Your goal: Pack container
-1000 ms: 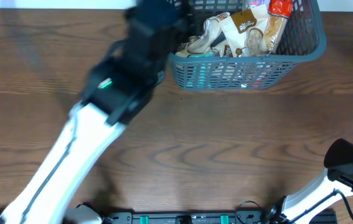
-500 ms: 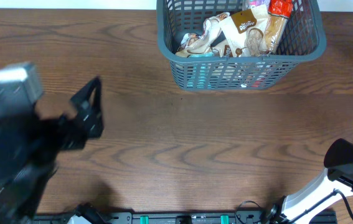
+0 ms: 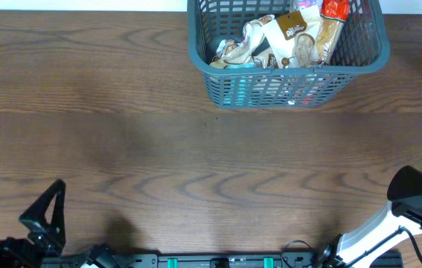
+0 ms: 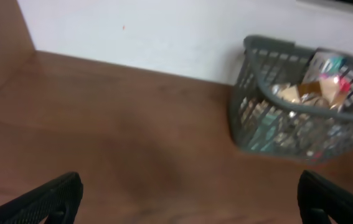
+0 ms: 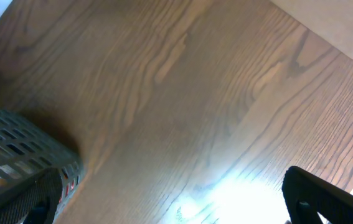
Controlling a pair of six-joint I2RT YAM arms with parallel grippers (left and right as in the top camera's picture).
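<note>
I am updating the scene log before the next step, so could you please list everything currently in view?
container: one, dark blue-grey, far side of the table, right of centre
snack packets: several, mostly white and brown, one red, piled inside the container
table: one, brown wood grain, under everything
wall: one, white, behind the table
left gripper: one, black, open and empty, near left corner
right gripper: one, black, open and empty, near right side
</note>
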